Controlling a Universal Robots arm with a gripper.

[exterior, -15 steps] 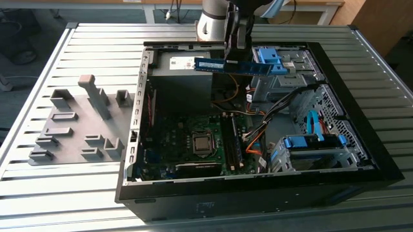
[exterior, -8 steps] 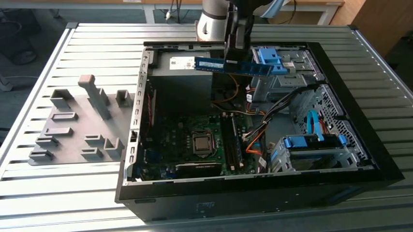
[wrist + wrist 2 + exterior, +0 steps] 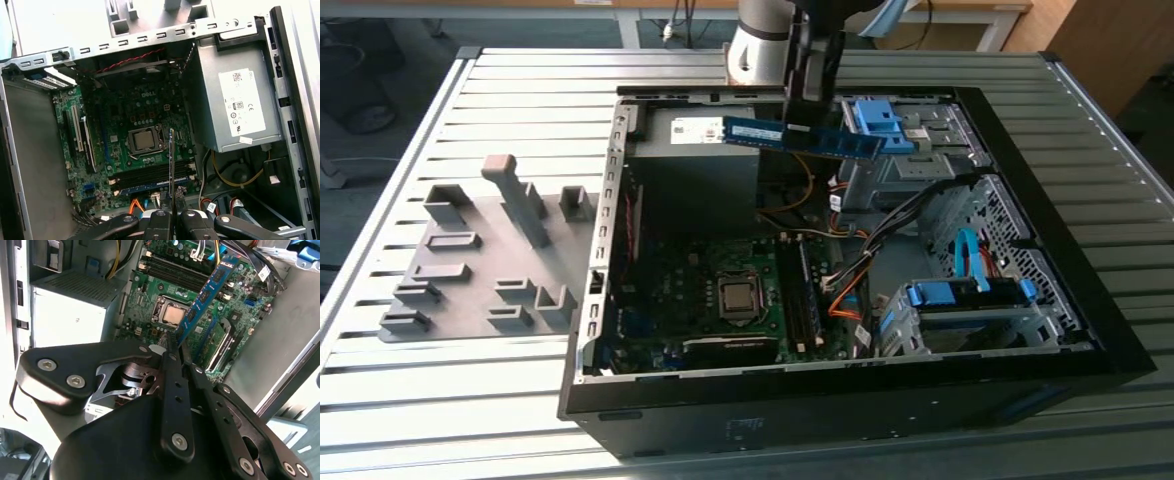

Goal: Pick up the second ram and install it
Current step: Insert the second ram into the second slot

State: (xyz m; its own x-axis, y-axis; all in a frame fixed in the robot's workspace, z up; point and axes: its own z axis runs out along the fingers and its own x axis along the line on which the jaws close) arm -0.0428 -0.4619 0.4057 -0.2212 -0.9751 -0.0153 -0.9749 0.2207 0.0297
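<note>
The second ram (image 3: 802, 137), a thin blue-green stick, hangs level in the air over the back of the open computer case (image 3: 607, 300). My gripper (image 3: 809, 118) is shut on it from above, near its middle. In the second wrist view the ram (image 3: 206, 295) sticks out past the gripper (image 3: 173, 344), over the motherboard (image 3: 150, 295). In the first wrist view the ram (image 3: 171, 160) shows edge-on in the gripper (image 3: 171, 214), above the long black memory slots (image 3: 145, 175) beside the processor socket (image 3: 145, 140).
Grey plastic holder blocks (image 3: 480, 260) sit on the slatted table at the exterior view's left of the case. Inside the case are a grey power supply (image 3: 235, 100), loose cables (image 3: 854, 270) and blue drive brackets (image 3: 961, 295).
</note>
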